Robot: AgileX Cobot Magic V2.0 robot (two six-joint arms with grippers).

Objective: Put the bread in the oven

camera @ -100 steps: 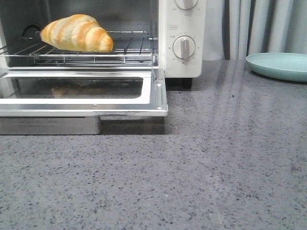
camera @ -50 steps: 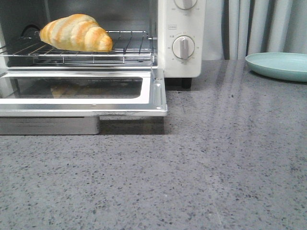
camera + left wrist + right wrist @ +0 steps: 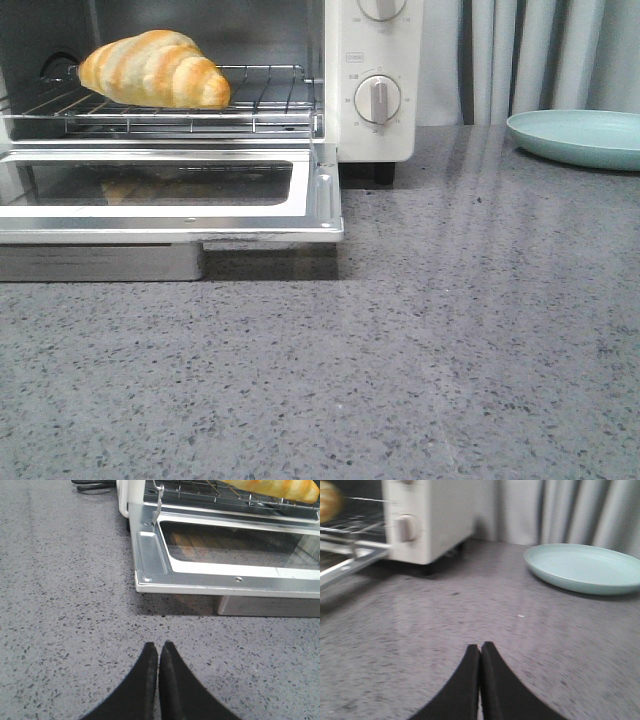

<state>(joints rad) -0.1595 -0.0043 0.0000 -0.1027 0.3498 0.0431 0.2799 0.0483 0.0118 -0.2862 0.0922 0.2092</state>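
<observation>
The bread [image 3: 155,68], a golden-brown striped crescent roll, lies on the wire rack [image 3: 260,110] inside the white oven [image 3: 375,100], whose glass door [image 3: 315,200] hangs open and flat. The bread also shows in the left wrist view [image 3: 280,489] and at the edge of the right wrist view [image 3: 327,500]. My left gripper [image 3: 158,646] is shut and empty over the counter, in front of the door's left corner. My right gripper [image 3: 480,647] is shut and empty over the counter, between the oven [image 3: 430,515] and a plate. Neither gripper shows in the front view.
A pale green plate [image 3: 580,135] sits on the grey speckled counter [image 3: 450,330] at the back right, also in the right wrist view [image 3: 585,567]. A metal crumb tray [image 3: 100,262] sticks out under the door. Grey curtains [image 3: 530,55] hang behind. A black cable [image 3: 95,485] lies left of the oven.
The front view has shifted slightly: the oven, bread and plate sit a little further left in the picture. The bread stays on the rack.
</observation>
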